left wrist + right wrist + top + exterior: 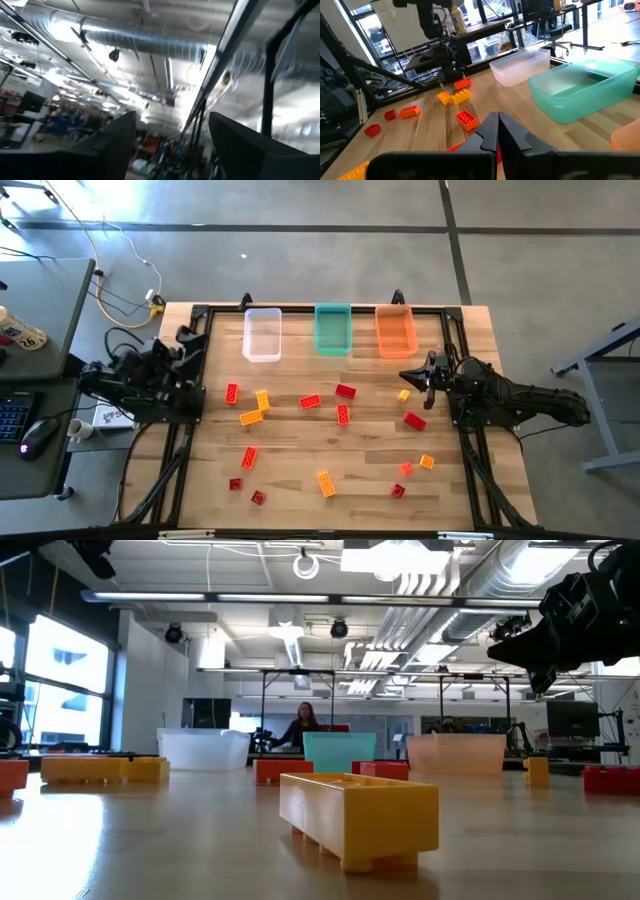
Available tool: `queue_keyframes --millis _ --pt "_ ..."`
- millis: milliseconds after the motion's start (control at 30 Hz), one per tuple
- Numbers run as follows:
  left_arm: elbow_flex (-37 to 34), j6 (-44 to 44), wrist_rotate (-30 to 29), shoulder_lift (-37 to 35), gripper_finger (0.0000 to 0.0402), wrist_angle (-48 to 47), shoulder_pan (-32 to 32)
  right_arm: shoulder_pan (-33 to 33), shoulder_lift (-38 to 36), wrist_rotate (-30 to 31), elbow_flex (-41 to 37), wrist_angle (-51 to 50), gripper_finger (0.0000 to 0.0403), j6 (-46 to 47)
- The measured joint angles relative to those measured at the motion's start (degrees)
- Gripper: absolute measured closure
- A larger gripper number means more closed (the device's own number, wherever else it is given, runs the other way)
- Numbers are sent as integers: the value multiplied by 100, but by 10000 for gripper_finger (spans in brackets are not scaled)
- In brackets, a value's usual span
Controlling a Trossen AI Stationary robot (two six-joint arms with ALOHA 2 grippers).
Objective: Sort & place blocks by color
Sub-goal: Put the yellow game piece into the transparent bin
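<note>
Lying on grained wood [300,470], studded plastic blocks [343,414].

A robotics lab in an open industrial hall: exposed ceiling ducts [470,580], a framed wooden worktop [300,450], a desk with keyboard [12,418] and mouse [40,432], monitors beyond.
</note>
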Motion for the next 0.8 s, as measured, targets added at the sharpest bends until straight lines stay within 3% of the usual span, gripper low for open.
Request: queue_keyframes --millis 167,400,567,800 --pt "1162 320 -32 428 160 -2334 0 -1 -2 -1 -2 0 403 0" --pt "2469 -95 -32 1209 159 -4982 -2 -2 -2 0 -2 2 403 -2" --pt "2903 -508 346 1749 158 -5992 -1 -2 -2 0 -2 1 403 0" --pt "3016 -968 981 2490 158 -6630 -2 -2 -2 -1 -2 2 403 0"
